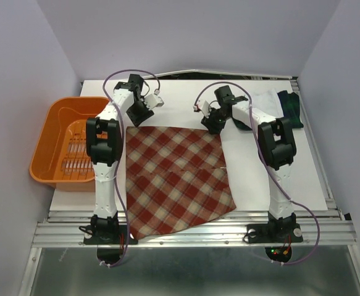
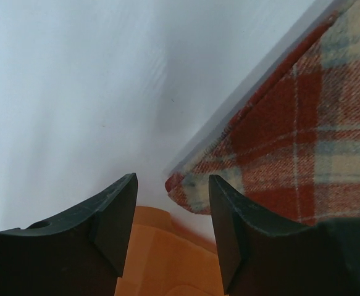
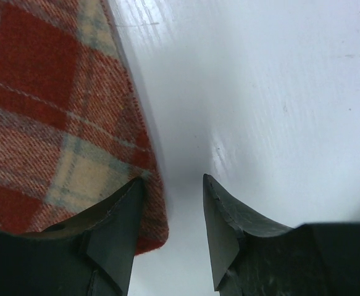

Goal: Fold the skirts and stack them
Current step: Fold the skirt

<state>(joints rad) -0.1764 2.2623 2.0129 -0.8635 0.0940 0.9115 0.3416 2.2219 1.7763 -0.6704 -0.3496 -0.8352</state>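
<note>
The red-and-tan plaid skirt [image 1: 176,179] lies spread flat in the middle of the white table, its near hem over the front edge. My left gripper [image 1: 139,115] hovers at its far left corner and stands open. In the left wrist view that corner [image 2: 189,188] lies on the table just beyond the fingertips of the gripper [image 2: 172,185], beside the right one. My right gripper [image 1: 214,125] is open at the far right corner. In the right wrist view the skirt's edge [image 3: 44,92] runs under the left finger [image 3: 115,228], untouched by the right one. A dark green-navy plaid skirt [image 1: 291,108] and a white skirt [image 1: 263,102] lie at the back right.
An orange plastic basket [image 1: 61,143] stands on the table's left side, and its rim [image 2: 161,253] shows below the left fingers. Cables loop over both wrists. Grey walls close in the back and both sides.
</note>
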